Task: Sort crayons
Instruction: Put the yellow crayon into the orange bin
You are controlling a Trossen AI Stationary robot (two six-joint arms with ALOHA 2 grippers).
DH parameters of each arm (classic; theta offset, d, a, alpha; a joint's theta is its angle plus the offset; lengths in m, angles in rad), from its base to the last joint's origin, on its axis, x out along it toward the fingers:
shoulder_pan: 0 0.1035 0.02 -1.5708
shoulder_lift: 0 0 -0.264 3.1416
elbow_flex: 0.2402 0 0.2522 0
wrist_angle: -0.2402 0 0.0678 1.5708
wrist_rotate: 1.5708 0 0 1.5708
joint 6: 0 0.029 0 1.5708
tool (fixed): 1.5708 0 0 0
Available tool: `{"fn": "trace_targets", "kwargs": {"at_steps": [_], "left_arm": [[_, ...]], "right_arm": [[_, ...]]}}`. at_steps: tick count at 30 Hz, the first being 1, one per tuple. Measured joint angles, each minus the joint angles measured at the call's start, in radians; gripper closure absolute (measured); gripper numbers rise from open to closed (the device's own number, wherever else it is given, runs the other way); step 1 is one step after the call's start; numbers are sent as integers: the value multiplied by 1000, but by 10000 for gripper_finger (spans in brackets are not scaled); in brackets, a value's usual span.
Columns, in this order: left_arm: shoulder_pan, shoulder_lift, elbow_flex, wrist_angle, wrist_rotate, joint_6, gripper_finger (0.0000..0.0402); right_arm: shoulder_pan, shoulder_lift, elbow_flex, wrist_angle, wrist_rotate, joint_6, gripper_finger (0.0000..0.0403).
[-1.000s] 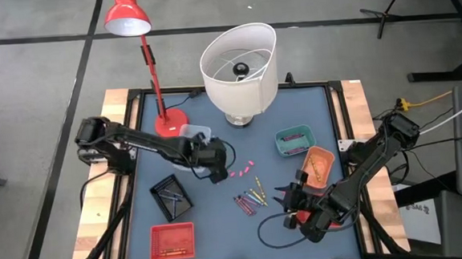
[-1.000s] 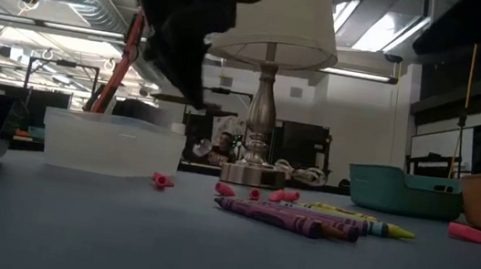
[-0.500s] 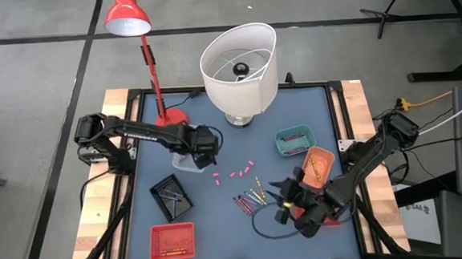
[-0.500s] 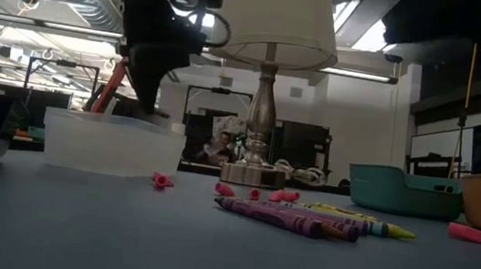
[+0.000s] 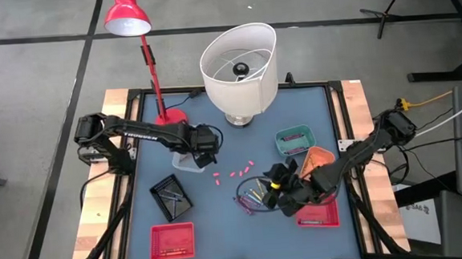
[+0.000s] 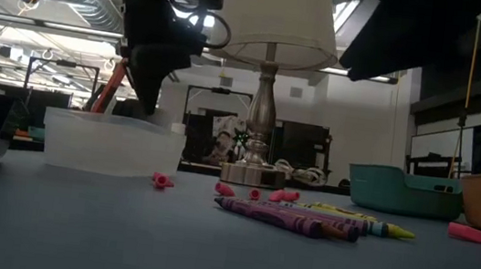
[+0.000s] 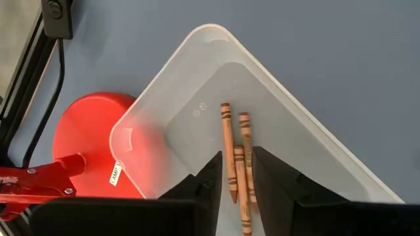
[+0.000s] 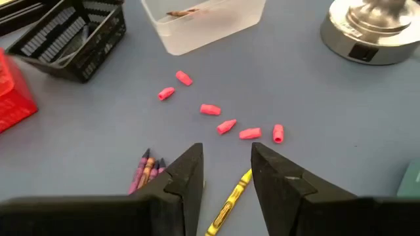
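Observation:
Several crayons [image 5: 251, 197] lie in a loose pile on the blue table, also seen in the low view [image 6: 303, 220]. Short pink pieces [image 5: 234, 173] lie in a row just beyond them [image 8: 226, 126]. My left gripper [image 7: 236, 172] hangs over the clear tray [image 5: 186, 158], fingers a narrow gap apart. Three brown crayons [image 7: 230, 147] lie on the tray's floor below it. My right gripper [image 8: 226, 157] is open and empty above the pile's right side, its fingers standing either side of a yellow crayon [image 8: 233, 193] without touching it.
A teal tray [image 5: 294, 140] and an orange tray [image 5: 321, 162] stand at the right, and a red tray [image 5: 323, 215] lies under my right arm. A black basket [image 5: 172, 193] and another red tray [image 5: 172, 240] stand at the left. A white lamp [image 5: 239, 61] and a red lamp base [image 5: 170, 121] stand at the far side.
My left gripper has gone from beside the pink pieces toward the table's far left and come to rest over the clear tray. My right gripper has gone toward the table's left and far edge, over the crayon pile, uncovering the red tray near the right edge.

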Motion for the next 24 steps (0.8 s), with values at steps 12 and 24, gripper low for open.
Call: {"fn": "trace_targets", "kwargs": {"at_steps": [12, 24], "left_arm": [[-99, -47, 0, 3, 2, -28, 333], [-327, -128, 0, 19, -1, -189, 333]], "right_arm": [[-25, 103, -1, 0, -2, 53, 276], [-56, 253, -2, 47, -36, 90, 276]]}}
